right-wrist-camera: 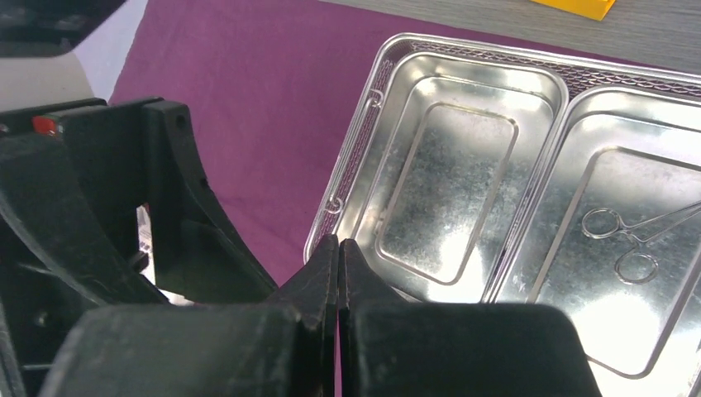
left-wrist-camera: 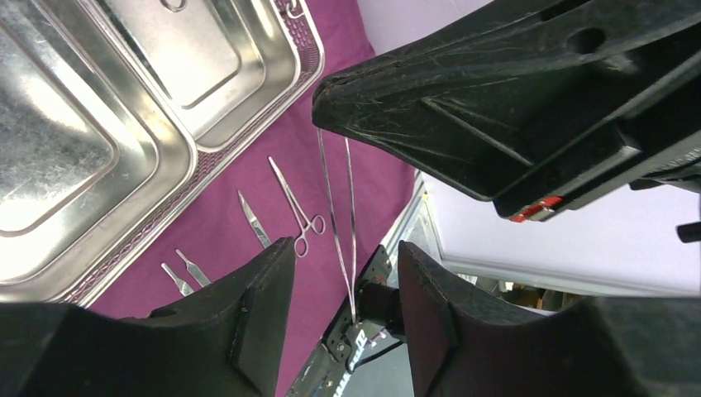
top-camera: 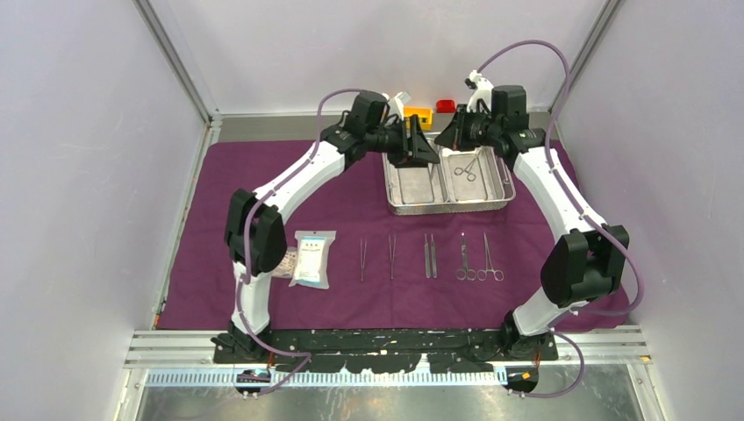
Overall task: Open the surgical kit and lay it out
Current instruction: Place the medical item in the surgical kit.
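The dark-purple cloth (top-camera: 351,193) is spread flat, with the two-compartment steel tray (top-camera: 412,184) at its back middle. A clamp (top-camera: 468,168) lies in the tray's right compartment. My right gripper (top-camera: 446,136) is shut on thin tweezers (left-wrist-camera: 335,215), which hang from its tip. In the right wrist view its fingers (right-wrist-camera: 339,244) are pressed together and the tweezers are hidden. My left gripper (left-wrist-camera: 345,248) is open, its fingers on either side of the tweezers' lower end without touching. Two tweezers (top-camera: 362,260), handles (top-camera: 430,255), scissors (top-camera: 462,260) and a clamp (top-camera: 490,259) lie in a row.
Clear packets (top-camera: 313,257) lie on the cloth beside the left arm's elbow. A yellow brick (top-camera: 418,114) and a red brick (top-camera: 446,106) sit behind the tray, off the cloth. White walls enclose three sides.
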